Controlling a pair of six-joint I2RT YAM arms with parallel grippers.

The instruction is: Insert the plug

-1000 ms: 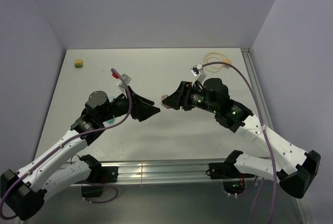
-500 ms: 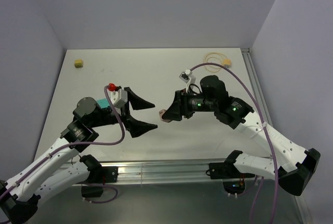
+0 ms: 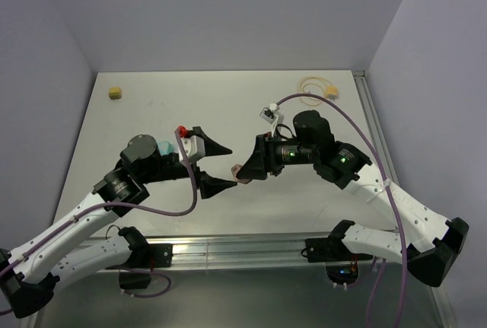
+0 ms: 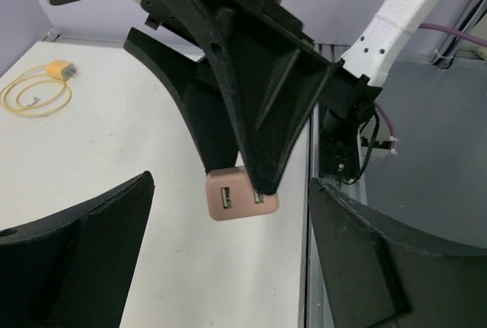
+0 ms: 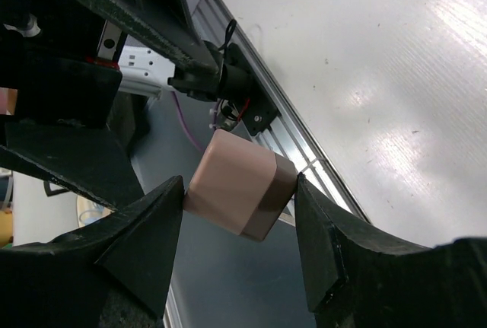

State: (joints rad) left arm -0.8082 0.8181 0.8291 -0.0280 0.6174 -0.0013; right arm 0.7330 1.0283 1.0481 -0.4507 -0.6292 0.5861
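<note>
Across the top view stretches the white desk [image 3: 228, 107], and both arms meet over its middle. The left end effector [image 3: 229, 167] is spread wide, fingers pointing at the right one. The right end effector [image 3: 242, 169] is pinching a pink block [image 4: 241, 202], two slots showing on its face in the left wrist view. Up in the upper right of the top view, a pale looped cable [image 3: 312, 84] lies on the desk. The plug [image 3: 332, 92] sits at its end, well apart from both end effectors.
</note>
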